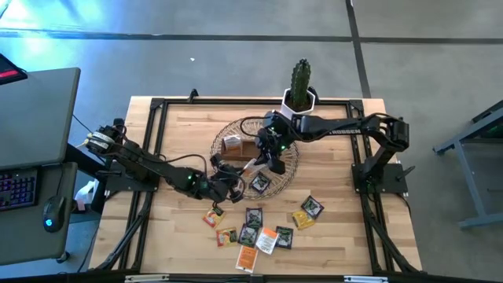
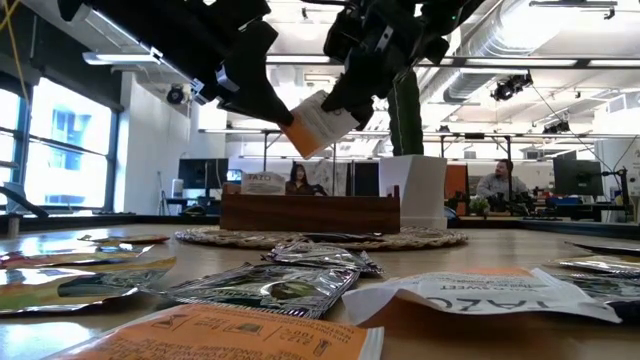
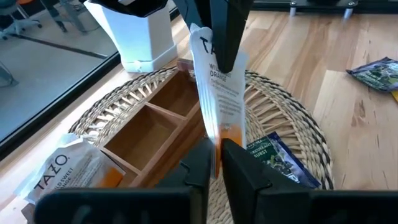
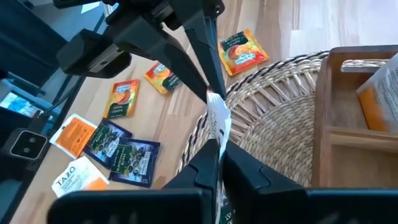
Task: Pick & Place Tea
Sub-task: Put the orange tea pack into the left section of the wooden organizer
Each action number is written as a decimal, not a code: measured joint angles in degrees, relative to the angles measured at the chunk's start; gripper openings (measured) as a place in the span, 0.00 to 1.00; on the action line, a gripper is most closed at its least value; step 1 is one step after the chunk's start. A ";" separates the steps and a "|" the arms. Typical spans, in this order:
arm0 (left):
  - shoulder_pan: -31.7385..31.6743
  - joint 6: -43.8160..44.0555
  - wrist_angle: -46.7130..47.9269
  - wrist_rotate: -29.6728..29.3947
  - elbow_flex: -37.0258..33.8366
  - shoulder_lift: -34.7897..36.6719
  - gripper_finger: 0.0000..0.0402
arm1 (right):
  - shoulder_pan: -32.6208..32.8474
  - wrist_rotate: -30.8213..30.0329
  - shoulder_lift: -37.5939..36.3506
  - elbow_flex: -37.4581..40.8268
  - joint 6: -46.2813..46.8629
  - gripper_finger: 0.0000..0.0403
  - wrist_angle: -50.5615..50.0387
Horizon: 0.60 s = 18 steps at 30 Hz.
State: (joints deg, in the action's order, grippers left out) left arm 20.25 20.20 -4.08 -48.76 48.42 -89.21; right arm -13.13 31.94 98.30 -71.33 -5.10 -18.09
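Both end effectors (image 3: 214, 158) (image 4: 219, 155) pinch one packet (image 3: 217, 93) above basket (image 3: 292, 118).

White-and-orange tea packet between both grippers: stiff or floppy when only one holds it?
The white-and-orange tea packet stays flat between the left gripper and right gripper, so probably fairly stiff and light. Pinched only at thin edges, it might pivot or slip.

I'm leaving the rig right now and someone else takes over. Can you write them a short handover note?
Left tool and right tool: both shut on one white-and-orange packet, held in the air over the wicker basket.
Done: one packet lies in the wooden box; a dark packet lies on the basket.
Left: finish this handover, then pick up the packets on the table.
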 joint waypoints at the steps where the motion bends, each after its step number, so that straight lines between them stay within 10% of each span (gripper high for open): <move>1: 0.00 0.00 -0.02 0.00 0.00 0.00 0.12 | 0.00 -0.09 0.00 0.00 -0.14 0.02 0.00; 18: -0.03 10.69 17.43 -6.51 2.18 7.68 0.45 | -0.11 -19.49 0.07 -5.04 -10.45 0.00 -0.89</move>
State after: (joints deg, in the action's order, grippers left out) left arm 20.22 30.89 13.35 -55.27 50.60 -81.53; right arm -13.23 12.46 98.37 -76.37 -15.56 -18.98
